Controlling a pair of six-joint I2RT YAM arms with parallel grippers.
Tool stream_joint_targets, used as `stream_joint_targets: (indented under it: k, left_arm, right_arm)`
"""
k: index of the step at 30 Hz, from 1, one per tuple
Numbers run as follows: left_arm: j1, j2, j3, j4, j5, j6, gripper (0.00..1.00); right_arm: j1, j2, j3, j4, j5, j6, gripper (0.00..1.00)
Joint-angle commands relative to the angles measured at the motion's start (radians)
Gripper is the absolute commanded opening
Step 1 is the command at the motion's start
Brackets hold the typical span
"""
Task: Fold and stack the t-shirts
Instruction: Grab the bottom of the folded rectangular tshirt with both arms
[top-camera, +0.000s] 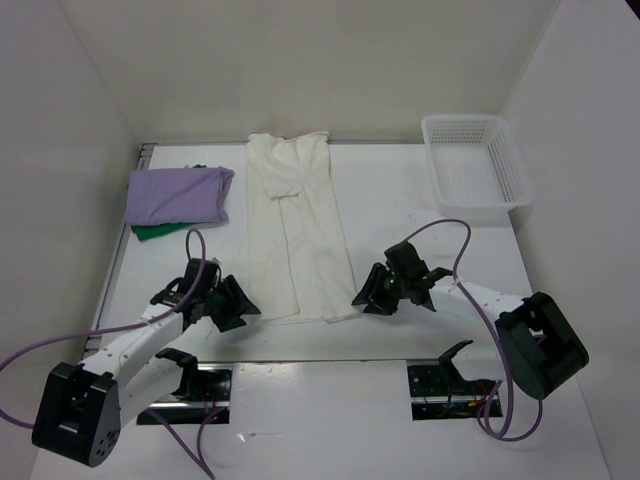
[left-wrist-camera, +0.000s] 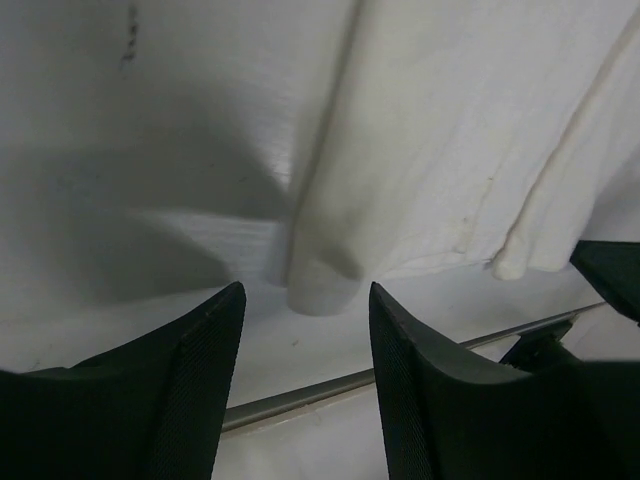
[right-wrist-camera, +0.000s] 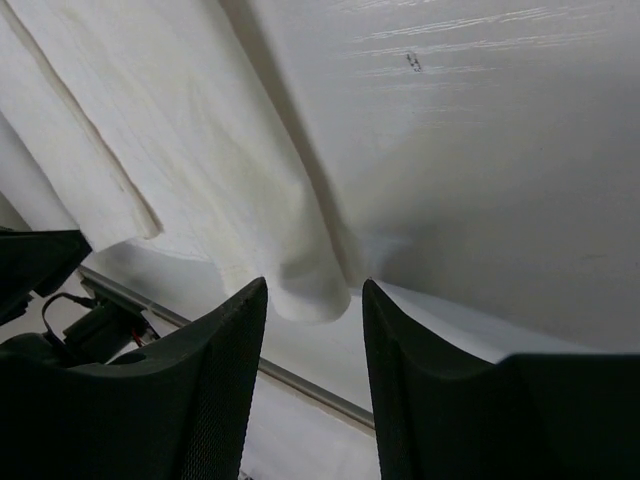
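A long cream t-shirt (top-camera: 295, 235) lies flat in the middle of the white surface (top-camera: 410, 190). It is folded into a narrow strip. One end is at the far edge, and the other end is close to the two arms.

The left jaws are down low at the near left corner (left-wrist-camera: 320, 285) of the cream shirt. They are open. In the left wrist view the rounded corner of the cloth sits right in the gap between the two black tips. They are not pinching it.

The right jaws are down low at the near right corner (right-wrist-camera: 310, 295) of the same shirt. They are open too. The cloth corner sits in the gap between their tips, and they are not squeezing it.

A purple t-shirt (top-camera: 178, 195) is folded up on the far left side of the surface. It rests on top of a green t-shirt (top-camera: 150, 232). Only a bit of green peeks out at the near edge and the far edge. This little pile is near the cream shirt but does not touch it.

A white mesh basket (top-camera: 512, 180) stands at the far right corner, well apart from the shirts.
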Motion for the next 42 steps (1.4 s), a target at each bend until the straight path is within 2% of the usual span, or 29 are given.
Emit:
stream_joint_targets:
  k: [1,7,11,15,19,21,24,30,34,37,40,42]
  left_arm:
    - [-0.021,-0.051,-0.038,-0.002,-0.028,-0.104,0.60]
    - [-0.022,-0.113,-0.153,0.069,0.013,-0.162,0.61]
    - [-0.022,-0.150,-0.206,0.122,0.047,-0.187,0.60]
    - [-0.022,-0.160,-0.196,0.145,0.047,-0.187,0.47]
    - [-0.022,-0.108,-0.171,0.155,0.036,-0.148,0.44]
    - [-0.022,-0.108,-0.171,0.155,0.013,-0.148,0.36]
    - [-0.022,-0.127,-0.171,0.167,0.013,-0.157,0.30]
    - [-0.022,-0.055,-0.147,0.236,0.001,-0.132,0.02]
    - [-0.043,-0.053,-0.090,0.155,0.001,-0.084,0.00]
    - [-0.072,-0.155,-0.081,0.051,0.044,-0.091,0.00]
    - [-0.144,-0.275,-0.143,-0.006,0.132,-0.205,0.00]
    - [-0.153,-0.395,-0.118,-0.135,0.133,-0.205,0.00]
  right_arm:
    - [0.008,0.023,-0.007,0.060,-0.009,-0.013,0.48]
    - [0.008,0.021,-0.041,0.078,-0.031,-0.013,0.47]
    - [0.027,0.053,-0.041,0.100,-0.051,-0.013,0.40]
    - [0.027,0.053,-0.041,0.100,-0.051,-0.004,0.35]
    - [0.027,0.044,-0.051,0.100,-0.033,0.006,0.31]
    - [0.027,0.035,-0.051,0.100,-0.032,0.016,0.26]
    - [0.027,0.026,-0.062,0.109,-0.023,0.016,0.23]
    - [0.027,0.003,-0.073,0.089,-0.011,0.026,0.07]
    - [0.059,-0.042,-0.085,0.049,0.010,0.070,0.00]
    - [0.105,-0.109,-0.119,0.007,0.011,0.110,0.00]
    - [0.136,-0.230,-0.143,-0.069,0.011,0.159,0.00]
    - [0.145,-0.311,-0.156,-0.118,0.011,0.208,0.00]
